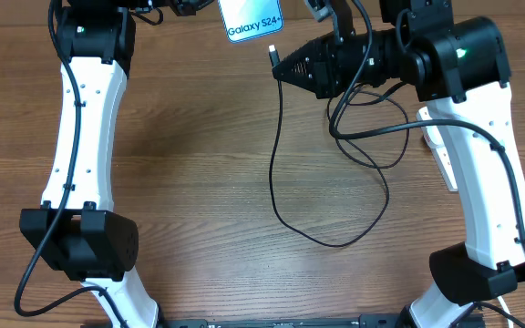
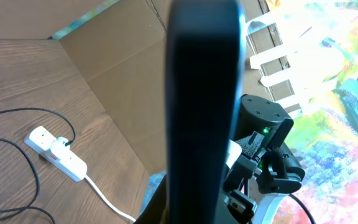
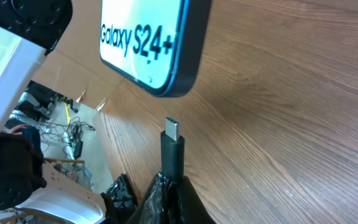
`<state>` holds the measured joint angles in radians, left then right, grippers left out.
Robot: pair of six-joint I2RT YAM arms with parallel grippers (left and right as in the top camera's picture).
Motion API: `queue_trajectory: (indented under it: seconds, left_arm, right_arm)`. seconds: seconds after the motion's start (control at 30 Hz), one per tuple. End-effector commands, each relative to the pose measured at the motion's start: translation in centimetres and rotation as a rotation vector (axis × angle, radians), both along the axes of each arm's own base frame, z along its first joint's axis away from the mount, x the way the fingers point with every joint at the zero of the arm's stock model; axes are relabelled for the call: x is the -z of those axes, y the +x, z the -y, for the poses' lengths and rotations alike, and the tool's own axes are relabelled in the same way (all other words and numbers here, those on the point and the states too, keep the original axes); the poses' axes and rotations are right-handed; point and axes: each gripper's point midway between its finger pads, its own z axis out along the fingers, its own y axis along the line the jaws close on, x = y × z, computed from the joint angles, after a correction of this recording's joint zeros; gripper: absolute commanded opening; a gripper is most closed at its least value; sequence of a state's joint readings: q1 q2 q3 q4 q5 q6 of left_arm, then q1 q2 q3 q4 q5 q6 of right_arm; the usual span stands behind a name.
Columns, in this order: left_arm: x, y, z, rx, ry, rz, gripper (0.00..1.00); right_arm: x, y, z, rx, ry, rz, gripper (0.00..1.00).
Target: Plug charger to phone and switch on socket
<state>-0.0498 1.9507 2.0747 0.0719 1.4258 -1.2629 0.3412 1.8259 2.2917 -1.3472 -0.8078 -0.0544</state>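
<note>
The phone (image 1: 252, 20), its lit screen reading "Galaxy S24+", hangs above the table's far edge with my left gripper (image 1: 210, 7) shut on it. Its dark side edge fills the middle of the left wrist view. My right gripper (image 1: 281, 66) is shut on the charger just behind its connector tip (image 3: 171, 129). That tip points at the phone's bottom edge (image 3: 166, 87), a small gap away. The black cable (image 1: 276, 182) loops down over the table. The socket (image 2: 58, 151), a white strip with red switches and a plug adapter, lies flat on the table, and only its end (image 1: 440, 150) shows beside the right arm.
The socket's white cord (image 2: 107, 202) runs off toward the table edge. A brown cardboard wall (image 2: 123, 81) stands behind the table. Both white arm links (image 1: 85, 128) stretch along the table's left and right sides.
</note>
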Motion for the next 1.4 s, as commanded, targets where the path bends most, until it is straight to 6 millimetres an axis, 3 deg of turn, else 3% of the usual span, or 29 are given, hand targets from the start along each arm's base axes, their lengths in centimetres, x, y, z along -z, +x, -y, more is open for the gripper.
queue_trajectory:
  seconds: [0.0,0.2,0.57,0.93,1.37]
  left_arm:
    - [-1.1,-0.6,-0.4,-0.002,-0.002,0.012,0.04]
    - [-1.1,-0.6,-0.4,-0.001,-0.002,0.017,0.04]
    - [-1.1,-0.7,-0.4,0.000,0.001,0.042,0.04]
    - [-0.9,-1.5,-0.4,0.047,0.011,0.042,0.04]
    - [-0.9,-1.6,-0.3,0.056,0.013,0.038,0.04]
  right_arm:
    - [-1.3,-1.5,-0.9,-0.043,0.031,0.019,0.04]
    - [-1.4,-1.6,-1.8,-0.041,0.026,0.029,0.04]
    - [-3.0,-1.2,-0.9,0.035,0.009,0.096,0.04]
    - [-4.1,-1.0,-1.3,0.040,0.053,0.105,0.04]
    - [-4.1,-0.9,-1.3,0.045,0.056,0.099,0.04]
